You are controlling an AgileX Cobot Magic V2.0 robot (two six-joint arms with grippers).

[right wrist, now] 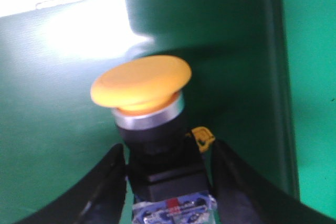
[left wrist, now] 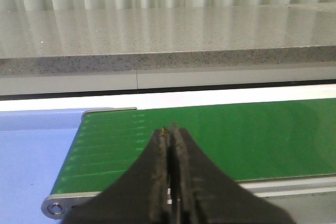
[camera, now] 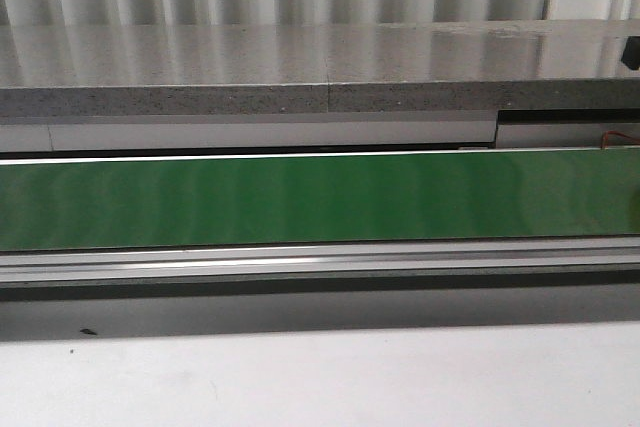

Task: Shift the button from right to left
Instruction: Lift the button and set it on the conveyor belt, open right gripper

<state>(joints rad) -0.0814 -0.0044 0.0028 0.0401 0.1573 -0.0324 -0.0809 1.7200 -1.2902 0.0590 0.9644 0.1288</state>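
Observation:
The button [right wrist: 140, 85] shows only in the right wrist view: round yellow cap, silver ring, black collar and a blue block base. My right gripper [right wrist: 168, 148] has its two black fingers [right wrist: 107, 182] against either side of the button's black body, over the green belt [right wrist: 52, 103]. My left gripper [left wrist: 170, 128] is shut and empty, held level and pointing toward the left end of the green belt [left wrist: 252, 135]. Of my grippers, only a black bit of the right one shows in the front view, at the right edge.
The green conveyor belt [camera: 320, 197] runs across the front view, with a metal rail [camera: 320, 262] before it and a grey stone counter [camera: 300, 72] behind. A blue surface [left wrist: 31, 150] lies past the belt's left end. White table [camera: 320, 377] in front.

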